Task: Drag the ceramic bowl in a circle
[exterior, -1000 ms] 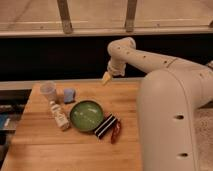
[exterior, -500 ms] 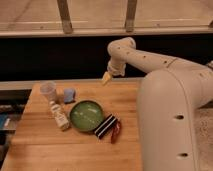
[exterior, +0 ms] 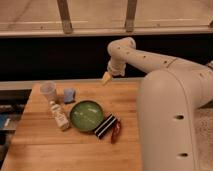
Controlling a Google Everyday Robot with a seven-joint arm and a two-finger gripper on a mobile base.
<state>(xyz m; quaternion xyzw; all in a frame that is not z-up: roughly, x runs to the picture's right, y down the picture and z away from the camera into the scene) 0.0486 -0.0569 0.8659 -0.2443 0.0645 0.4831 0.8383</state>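
Observation:
The green ceramic bowl (exterior: 86,115) sits on the wooden table (exterior: 75,145), near its middle. It is round, shallow and glossy with a darker rim. My gripper (exterior: 106,78) hangs above the table's back edge, up and to the right of the bowl and well apart from it. It holds nothing that I can see. My white arm (exterior: 165,100) fills the right side of the view.
A clear plastic cup (exterior: 48,92) and a small blue object (exterior: 69,95) stand behind the bowl at the left. A white bottle (exterior: 59,116) lies left of the bowl. A dark striped packet (exterior: 104,126) and a red object (exterior: 116,132) lie at its right.

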